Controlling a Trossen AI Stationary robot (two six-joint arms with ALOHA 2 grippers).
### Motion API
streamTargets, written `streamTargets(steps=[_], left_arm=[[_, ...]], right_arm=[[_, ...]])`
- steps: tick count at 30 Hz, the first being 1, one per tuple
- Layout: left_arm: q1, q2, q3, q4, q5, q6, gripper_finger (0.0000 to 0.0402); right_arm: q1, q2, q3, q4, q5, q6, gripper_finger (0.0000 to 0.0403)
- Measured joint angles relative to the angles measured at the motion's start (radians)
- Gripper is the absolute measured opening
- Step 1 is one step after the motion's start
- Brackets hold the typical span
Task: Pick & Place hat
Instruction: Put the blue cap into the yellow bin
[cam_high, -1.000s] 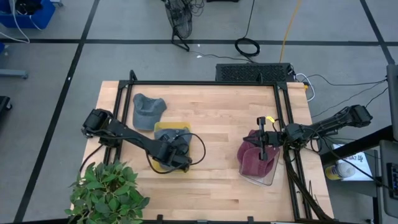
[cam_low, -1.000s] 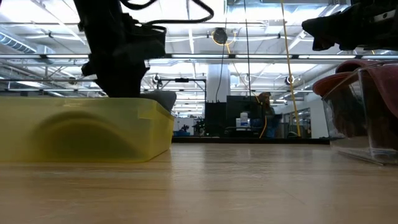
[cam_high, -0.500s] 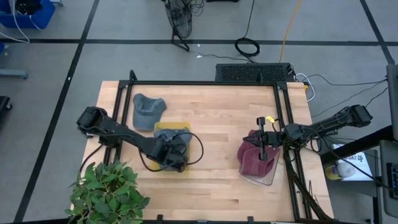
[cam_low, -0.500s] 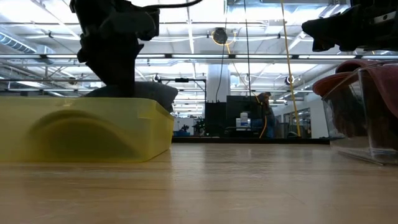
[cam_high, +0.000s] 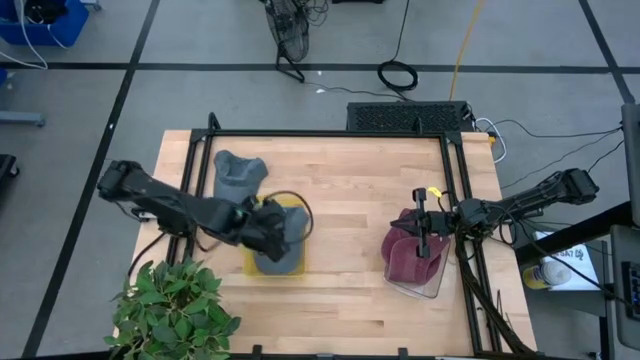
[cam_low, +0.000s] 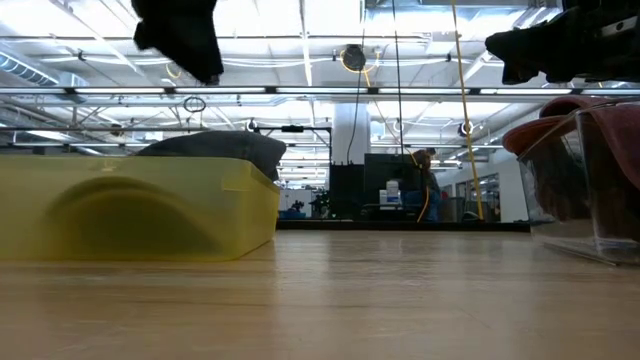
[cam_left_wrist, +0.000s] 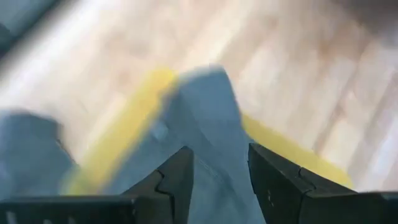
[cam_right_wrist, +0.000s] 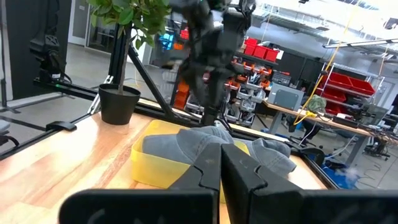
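Observation:
A grey hat (cam_high: 278, 252) lies in a yellow bin (cam_high: 250, 267) at the table's left middle; in the low view its crown (cam_low: 215, 146) rises above the bin's rim (cam_low: 140, 210). My left gripper (cam_high: 266, 227) is open and hangs above the hat (cam_left_wrist: 205, 124), touching nothing; it shows at the top of the low view (cam_low: 185, 40). A second grey hat (cam_high: 238, 175) lies on the table farther back. My right gripper (cam_high: 421, 228) is shut and waits above a maroon hat (cam_high: 408, 255) in a clear bin (cam_high: 428, 288).
A potted plant (cam_high: 175, 310) stands at the table's near left corner, close beside my left arm. A black frame (cam_high: 330, 135) runs along the table's far, left and right edges. Bare wood (cam_high: 345, 215) lies between the two bins.
My left gripper has let go of the grey hat and gone up out of the yellow bin. The hat has settled in the bin and stays there.

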Motion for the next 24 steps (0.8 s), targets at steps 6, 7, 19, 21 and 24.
streamTargets(steps=[6,7,19,21,24], left_arm=[[0.085,-0.124,0.000,-0.052,-0.160,0.205,0.0153],[0.114,-0.136,0.000,-0.063,-0.164,0.213,0.0146],[0.511,-0.143,-0.220,0.142,0.051,0.357,0.0006],[0.584,-0.148,-0.295,0.257,0.090,0.377,0.0004],[0.689,-0.152,-0.402,0.430,0.201,0.408,0.0009]], right_arm=[[0.000,0.000,0.000,0.007,0.000,-0.019,0.0000],[0.000,0.000,0.000,0.008,0.000,-0.020,0.0000],[0.000,0.000,0.000,0.007,0.000,-0.024,0.0000],[0.000,0.000,0.000,0.008,0.000,-0.026,0.0000],[0.000,0.000,0.000,0.008,0.000,-0.026,0.0000]])
